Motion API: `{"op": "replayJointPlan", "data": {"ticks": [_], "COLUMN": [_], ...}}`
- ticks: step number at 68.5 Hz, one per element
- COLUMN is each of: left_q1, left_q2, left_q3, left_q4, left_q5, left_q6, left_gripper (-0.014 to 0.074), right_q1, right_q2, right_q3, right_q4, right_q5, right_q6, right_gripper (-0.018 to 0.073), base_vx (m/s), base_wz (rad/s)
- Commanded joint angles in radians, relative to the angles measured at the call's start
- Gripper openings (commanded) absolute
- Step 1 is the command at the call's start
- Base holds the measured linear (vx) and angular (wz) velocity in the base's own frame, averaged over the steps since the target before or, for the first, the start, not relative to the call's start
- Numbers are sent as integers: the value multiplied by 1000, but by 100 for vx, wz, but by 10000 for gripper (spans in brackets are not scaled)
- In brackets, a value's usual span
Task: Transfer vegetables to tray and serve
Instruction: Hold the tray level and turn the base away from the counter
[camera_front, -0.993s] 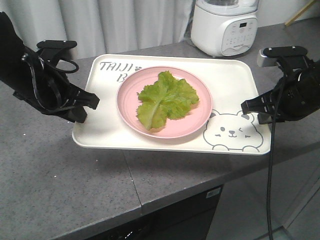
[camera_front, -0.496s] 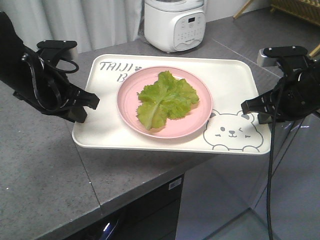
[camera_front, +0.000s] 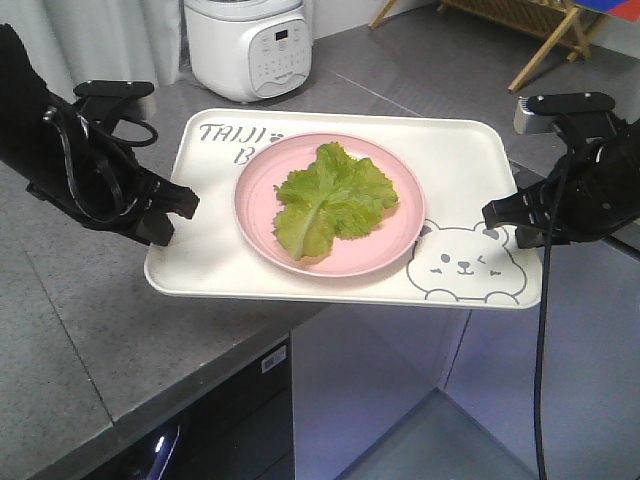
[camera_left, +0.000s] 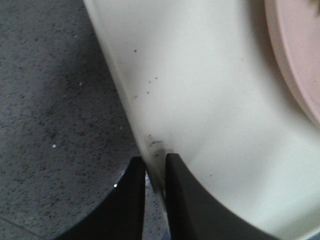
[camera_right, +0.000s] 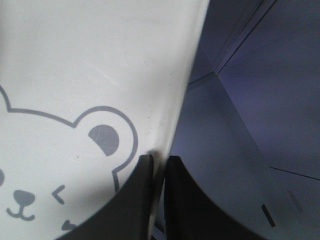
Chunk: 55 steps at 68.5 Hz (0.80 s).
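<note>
The left gripper (camera_left: 155, 161) is closed to a thin slit on the near-left rim of the tray (camera_front: 470, 145), with only the rim's thickness between its fingers. The right gripper (camera_right: 159, 160) pinches the opposite rim the same way, just beside the ear of the bear drawing (camera_front: 465, 265). Roughly midway between the two grippers a pink plate (camera_front: 262, 228) rests on the tray, and the lettuce leaf (camera_front: 330, 200) lies flat in its middle, well inside the rim. Grey counter (camera_front: 90, 300) lies under the left gripper, while under the right gripper there is only open floor, so the tray seems to be carried and not resting. With the leaf already aboard, the serving carry looks to be the step in hand. It calls for both grippers level, moving at one pace with their spacing fixed. Such narrow edge pinches resist twist poorly, and the loose plate would slide toward whichever side dips. Gentle starts and stops suit it best.
</note>
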Motion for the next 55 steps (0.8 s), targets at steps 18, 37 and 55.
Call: {"op": "replayJointPlan", "data": {"ticks": [18, 37, 55], "left_q1": [-26, -26, -26], "left_q2": [-54, -54, -54], "left_q3": [-30, -30, -30], "left_q4": [-139, -139, -139], "left_q5": [-81, -81, -81], "left_q6": [30, 30, 30], "left_gripper": [-6, -6, -6], "right_q1": [17, 17, 17], "right_q2": [-43, -43, -43], "right_q3": [-29, -29, -29], "right_q4": [92, 92, 92], "right_q5": [-40, -40, -40], "right_q6": [-58, -58, -58], "right_gripper": [-6, -6, -6], "base_vx": [-3, -3, -3], "base_wz": [-31, -30, -29]}}
